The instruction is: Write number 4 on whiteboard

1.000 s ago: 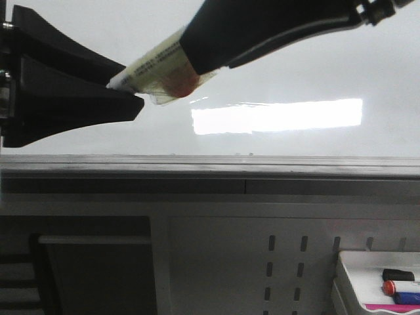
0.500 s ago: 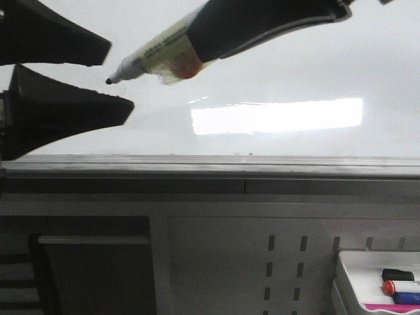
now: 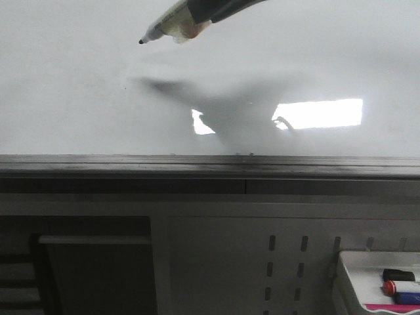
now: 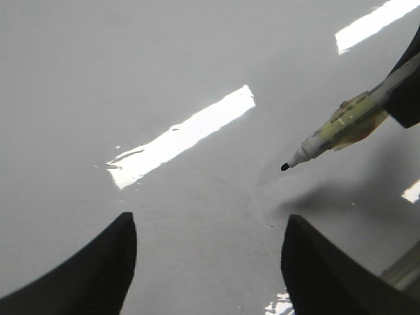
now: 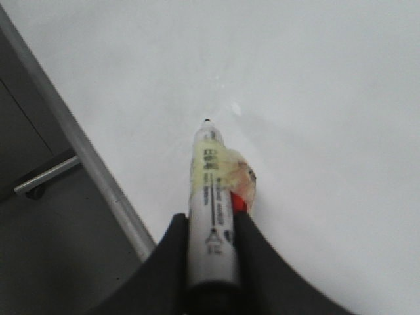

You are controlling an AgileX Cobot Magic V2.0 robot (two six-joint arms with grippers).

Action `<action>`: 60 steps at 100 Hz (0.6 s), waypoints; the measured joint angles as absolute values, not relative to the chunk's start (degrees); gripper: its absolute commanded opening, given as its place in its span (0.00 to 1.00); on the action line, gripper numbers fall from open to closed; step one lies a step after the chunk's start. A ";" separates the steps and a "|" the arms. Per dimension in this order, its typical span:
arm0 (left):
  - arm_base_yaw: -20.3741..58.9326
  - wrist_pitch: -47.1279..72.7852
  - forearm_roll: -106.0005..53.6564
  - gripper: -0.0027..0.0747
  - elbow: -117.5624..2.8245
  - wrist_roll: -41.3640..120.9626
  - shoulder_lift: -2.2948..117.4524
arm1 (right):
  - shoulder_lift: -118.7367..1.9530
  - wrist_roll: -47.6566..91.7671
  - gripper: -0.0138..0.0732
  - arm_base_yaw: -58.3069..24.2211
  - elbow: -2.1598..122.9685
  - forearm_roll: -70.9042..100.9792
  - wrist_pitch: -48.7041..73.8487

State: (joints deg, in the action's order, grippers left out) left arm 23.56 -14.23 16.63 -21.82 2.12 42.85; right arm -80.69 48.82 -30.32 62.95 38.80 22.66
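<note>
Left gripper [image 4: 207, 262] withdrawn from front view, jaws wide apart, empty, right gripper [image 5: 210, 259] raised, clamping marker [image 5: 210, 203] over whiteboard [image 3: 79, 111]

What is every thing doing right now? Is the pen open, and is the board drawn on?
Marker: cap off, held by the right gripper, tip just above the board.
Whiteboard: blank, no number 4 on it yet.
Left gripper: open, holding nothing.
Small tray: holds a few capped markers.
</note>
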 measured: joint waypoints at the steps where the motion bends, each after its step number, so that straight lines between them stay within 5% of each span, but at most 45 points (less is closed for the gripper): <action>1: 23.39 -14.23 16.63 0.60 -21.82 2.12 42.72 | -81.28 48.82 0.08 -30.22 63.59 38.80 22.68; 60: 22.64 -14.23 16.51 0.60 -21.72 2.12 42.27 | -85.06 48.92 0.08 -28.71 60.30 41.04 23.13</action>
